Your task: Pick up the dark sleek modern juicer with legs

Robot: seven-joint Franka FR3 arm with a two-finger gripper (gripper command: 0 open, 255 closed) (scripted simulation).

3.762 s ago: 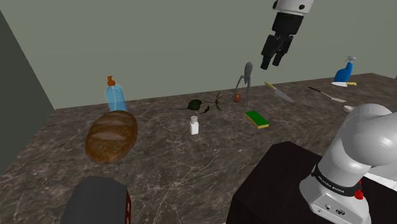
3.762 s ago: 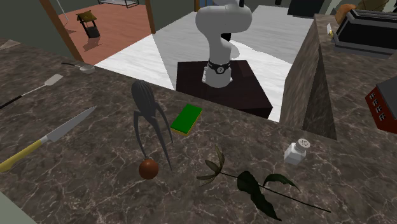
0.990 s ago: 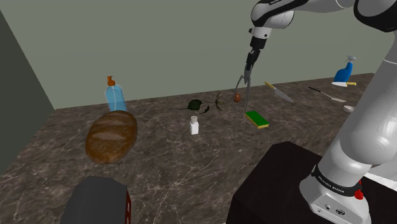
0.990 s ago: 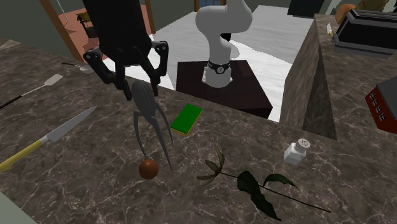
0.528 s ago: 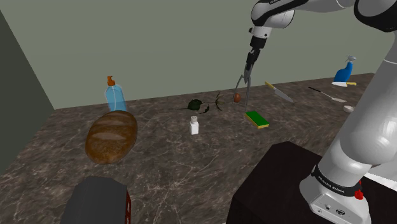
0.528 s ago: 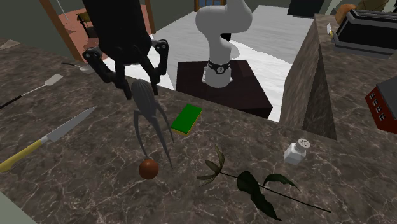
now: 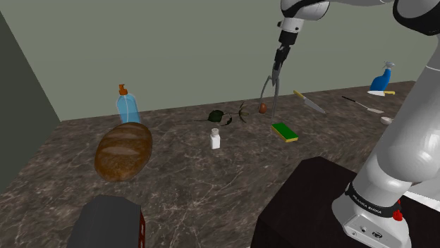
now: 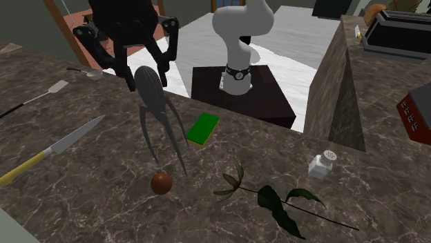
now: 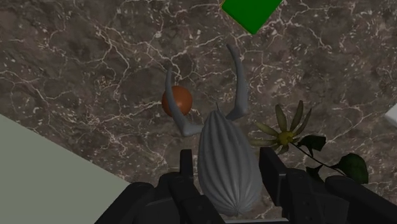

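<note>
The juicer (image 8: 153, 103) is dark grey, with a ribbed teardrop head and thin splayed legs. It stands upright over the dark marble counter (image 8: 83, 200), between a knife and a green sponge. My gripper (image 8: 145, 72) comes down from above and is shut on the juicer's head. In the wrist view the juicer's head (image 9: 226, 162) sits clasped between the two black fingers of the gripper (image 9: 228, 175). In the shoulder view the juicer (image 7: 271, 90) hangs under the gripper (image 7: 280, 62), its leg tips seemingly just off the counter.
A small reddish-brown ball (image 8: 161, 183) lies by the juicer's legs, and a green sponge (image 8: 202, 128) lies close beside them. Nearby are a flower with a leafy stem (image 8: 276, 197), a knife (image 8: 48, 152) and a white shaker (image 8: 322, 163). A bread loaf (image 7: 123, 149) and a blue bottle (image 7: 127, 106) lie farther off.
The gripper has risen a little with the juicer in it, so the head sits higher and the legs have come up from the counter. Other things have stayed put.
</note>
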